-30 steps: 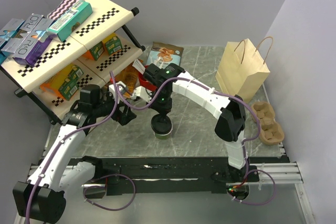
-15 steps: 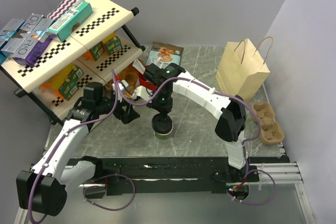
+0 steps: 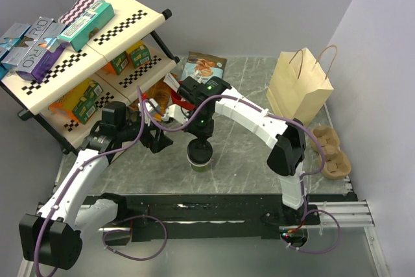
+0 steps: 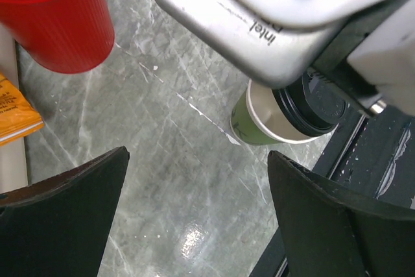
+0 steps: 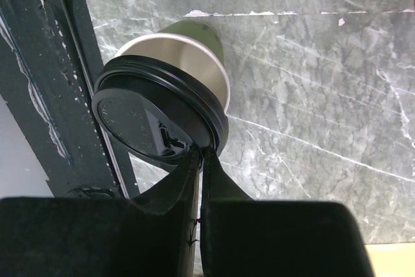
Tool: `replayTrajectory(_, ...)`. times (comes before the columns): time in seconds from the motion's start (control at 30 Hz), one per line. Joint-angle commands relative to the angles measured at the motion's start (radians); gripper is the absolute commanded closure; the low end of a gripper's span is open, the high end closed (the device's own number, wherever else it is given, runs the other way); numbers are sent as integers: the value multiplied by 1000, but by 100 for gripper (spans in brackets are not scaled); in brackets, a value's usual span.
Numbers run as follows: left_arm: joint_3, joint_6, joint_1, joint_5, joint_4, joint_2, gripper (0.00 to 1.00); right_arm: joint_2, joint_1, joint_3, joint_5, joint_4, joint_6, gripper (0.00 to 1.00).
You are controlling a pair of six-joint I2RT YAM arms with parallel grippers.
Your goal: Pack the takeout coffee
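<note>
1 lid [image 5: 155, 116] pinched — right gripper [image 5: 201, 152].

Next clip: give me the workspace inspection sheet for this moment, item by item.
Surface: grey-green marbled table, a few white flecks, no spill seen.
Job's things: green cup upright on the table. The black lid sits off-centre over its rim, not seated, and the cream interior shows.
Clutter: red cup with white stirrers, snack pouch.
Tools: right tool is shut on the lid's rim. The left tool is open, empty and apart from the cup.
Cables: purple cable looped by the bases, away from the cup.
Surroundings: stocked shelf far left, paper bag upright far right, cup carrier beside it.
</note>
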Motion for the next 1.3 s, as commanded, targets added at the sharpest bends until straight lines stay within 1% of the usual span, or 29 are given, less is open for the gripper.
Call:
replayTrajectory(0.0, -9, 29, -12, 54, 3, -24, 6, -68, 7, 77, -2, -97, 31, 100)
replayTrajectory(0.43, -15, 30, -12, 68, -3, -22, 5, -19, 5, 43, -28, -137, 13, 100)
replayTrajectory(0.6, -21, 15, -14, 73, 13, -21, 5, -3, 5, 36, -30, -130, 15, 96)
replayTrajectory(0.87, -23, 15, -12, 74, 16, -18, 5, 12, 7, 20, -14, -130, 16, 95)
replayTrajectory(1.07, -35, 7, -14, 91, 31, -10, 5, 14, 7, -20, -2, -126, 21, 92)
replayTrajectory(1.17, -51, -19, -12, 83, 68, -2, 5, 21, 7, -23, 6, -123, 24, 91)
replayTrajectory(1.2, -52, -61, -12, 71, 94, 2, 4, 27, 7, -21, 7, -121, 24, 91)
replayTrajectory(1.27, -51, -94, -14, 59, 108, 20, 4, 31, 7, -13, 12, -120, 24, 90)
